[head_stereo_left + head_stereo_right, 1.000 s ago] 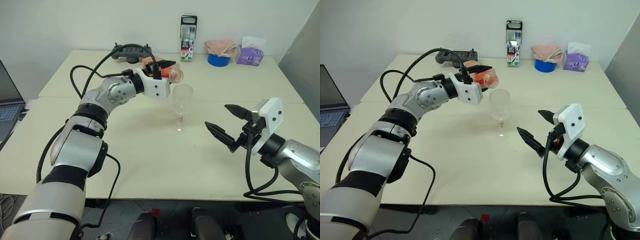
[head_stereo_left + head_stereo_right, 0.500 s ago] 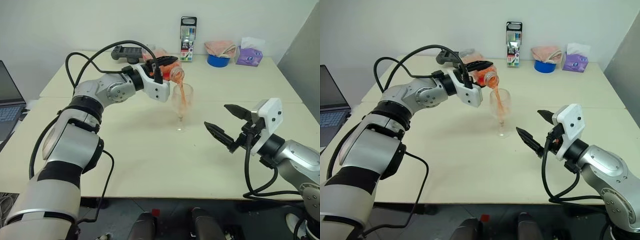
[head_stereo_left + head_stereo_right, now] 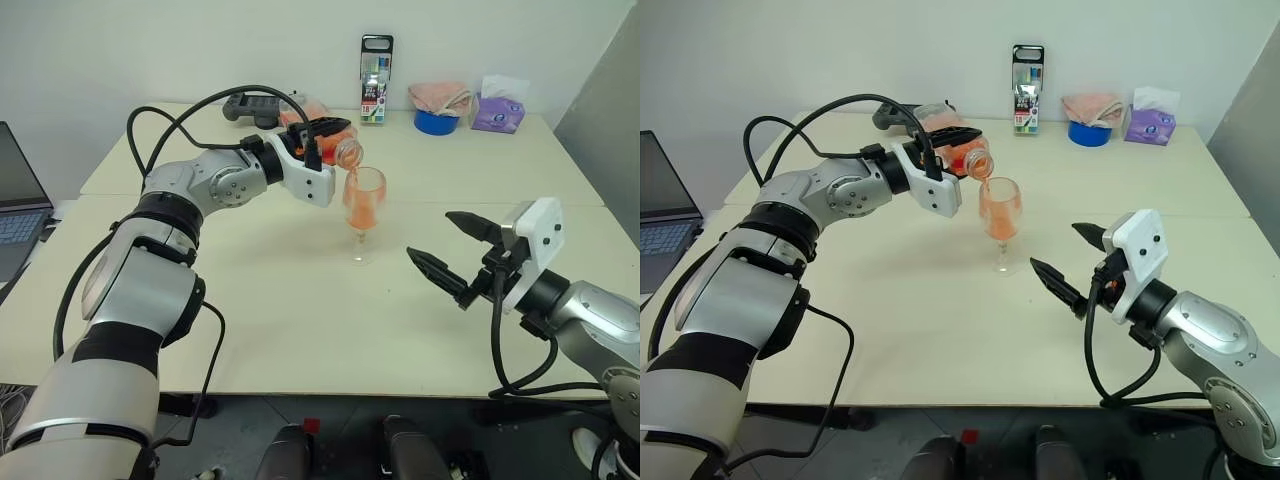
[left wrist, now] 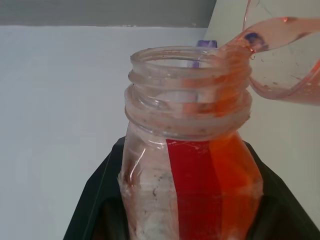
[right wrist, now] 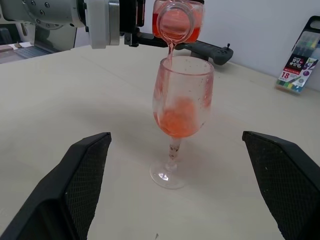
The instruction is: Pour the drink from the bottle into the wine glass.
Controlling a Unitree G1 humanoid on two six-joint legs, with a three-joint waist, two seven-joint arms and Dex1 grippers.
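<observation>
Fig.: pour in progress, head views w/ both wrist views. The left hand (image 3: 322, 128) is clamped narrow on the bottle (image 3: 338, 150), black fingers (image 4: 97, 200) on either side of the body below the neck. The bottle is uncapped; its long axis lies roughly level, mouth tipped slightly down and pointing toward the robot's right, directly over the rim of the wine glass (image 3: 363, 200). A thin stream of the drink (image 5: 176, 117) falls from the mouth into the bowl; orange liquid sits in the lower part of the bowl and streaks its wall. Some drink also remains in the bottle, pooled along the lower side by the red label stripe.

The wine glass stands upright on the surface (image 3: 300, 300), mid-way across, foot flat, free of both hands. The right hand (image 3: 452, 253) hovers at glass height w/ its fingers spread wide and empty, aimed at the glass from the robot's right, near but apart from it.

Key relation: bottle mouth above glass rim, mouth just inside the rim's near-left edge. Judgement: the next move turns on keeping that mouth-over-rim alignment while the bottle's roll changes; a drift away from the bowl would spill on the surface. Left arm is the working arm; the right is nearer to the stem should steadying be needed.
</observation>
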